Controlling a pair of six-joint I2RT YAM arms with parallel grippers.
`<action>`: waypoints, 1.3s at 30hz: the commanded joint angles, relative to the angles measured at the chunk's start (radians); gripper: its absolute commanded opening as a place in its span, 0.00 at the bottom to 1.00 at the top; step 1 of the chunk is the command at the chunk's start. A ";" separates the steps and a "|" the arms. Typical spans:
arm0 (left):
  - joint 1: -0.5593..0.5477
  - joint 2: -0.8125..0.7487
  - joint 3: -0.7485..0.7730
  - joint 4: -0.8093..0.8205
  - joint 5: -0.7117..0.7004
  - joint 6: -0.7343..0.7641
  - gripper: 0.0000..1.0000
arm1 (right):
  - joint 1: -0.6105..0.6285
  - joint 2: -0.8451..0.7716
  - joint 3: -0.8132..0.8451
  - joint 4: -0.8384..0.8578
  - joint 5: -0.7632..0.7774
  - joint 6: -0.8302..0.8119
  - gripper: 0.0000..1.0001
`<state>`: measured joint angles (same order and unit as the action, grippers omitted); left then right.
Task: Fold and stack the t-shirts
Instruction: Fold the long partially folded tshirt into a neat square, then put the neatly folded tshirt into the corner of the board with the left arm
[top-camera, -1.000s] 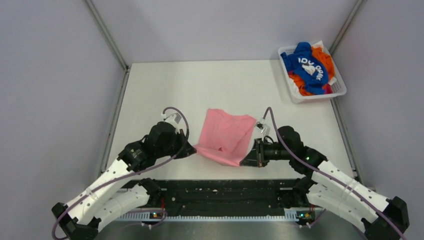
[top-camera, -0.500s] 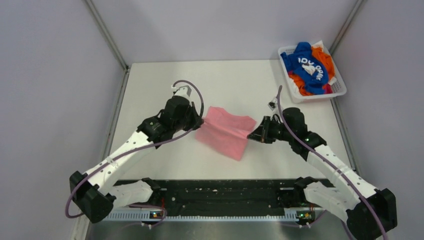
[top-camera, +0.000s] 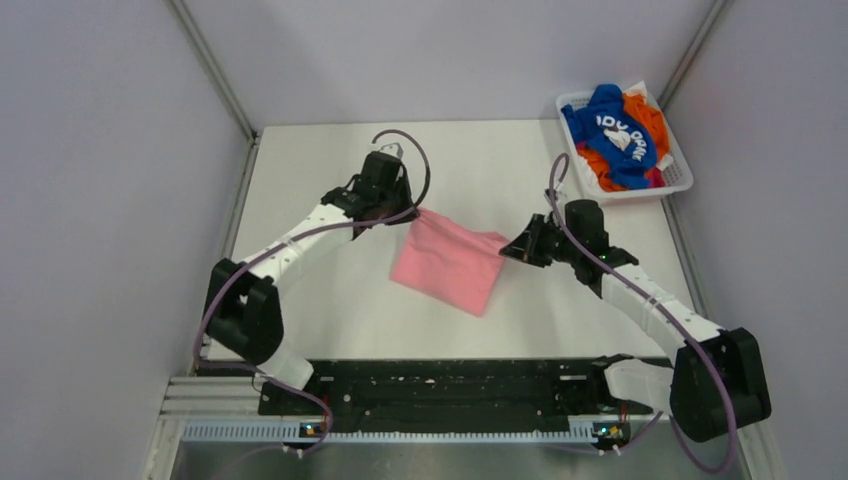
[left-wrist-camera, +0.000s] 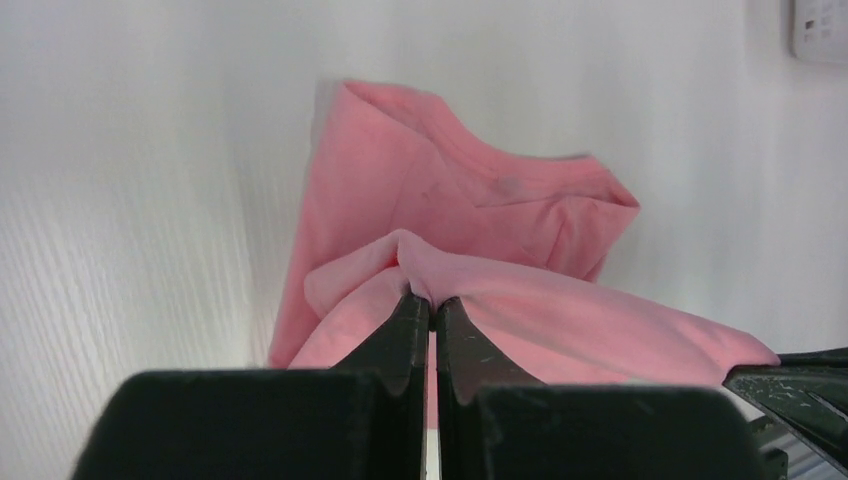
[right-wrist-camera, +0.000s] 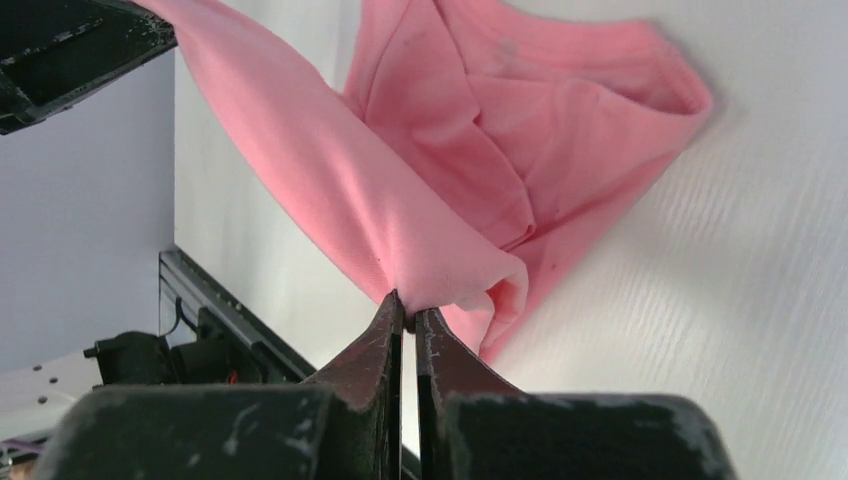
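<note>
**A:** Where are we gripping the pink t-shirt (top-camera: 447, 265) right now?

**B:** At its two far corners. The left gripper (top-camera: 412, 212) is pinching one corner, its jaws closed tight on a fold of cloth. The right gripper (top-camera: 507, 250) is clamping the other corner the same way. The edge is stretching between them, lifted off the white table (top-camera: 320, 180). The rest of the shirt is lying flat about mid-table.

**A:** So we are judging this as the middle of a fold?

**B:** It is looking that way, since a raised layer is arching over a layer lying beneath it. To do it well, we should be holding the two corners gently apart so the edge is running straight. Then we should be lowering both at the same rate, so it is landing square on the layer below.

**A:** What are we watching for?

**B:** Bunching. The lower layer is looking rumpled in both wrist views, and dragging could be making that worse. We should be opening the jaws only once the cloth is resting flat.

**A:** And the other shirts?

**B:** The blue t-shirt (top-camera: 615, 125) and the orange t-shirt (top-camera: 650, 112) are lying crumpled in the white slatted basket (top-camera: 636, 193). It is sitting at the far right corner, well apart from us.
</note>
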<state>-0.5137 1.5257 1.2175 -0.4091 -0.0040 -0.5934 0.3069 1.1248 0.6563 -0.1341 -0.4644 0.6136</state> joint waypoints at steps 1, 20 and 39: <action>0.033 0.113 0.128 0.034 -0.038 0.056 0.00 | -0.039 0.090 0.037 0.122 0.030 0.011 0.00; 0.092 0.429 0.327 -0.118 0.102 0.091 0.81 | -0.125 0.291 0.080 0.363 0.173 0.032 0.99; 0.058 0.638 0.383 -0.096 0.294 0.141 0.28 | -0.127 -0.043 -0.053 0.184 0.346 -0.017 0.99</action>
<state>-0.4301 2.1036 1.5322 -0.4923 0.2955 -0.4854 0.1848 1.1145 0.6075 0.0547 -0.1535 0.6228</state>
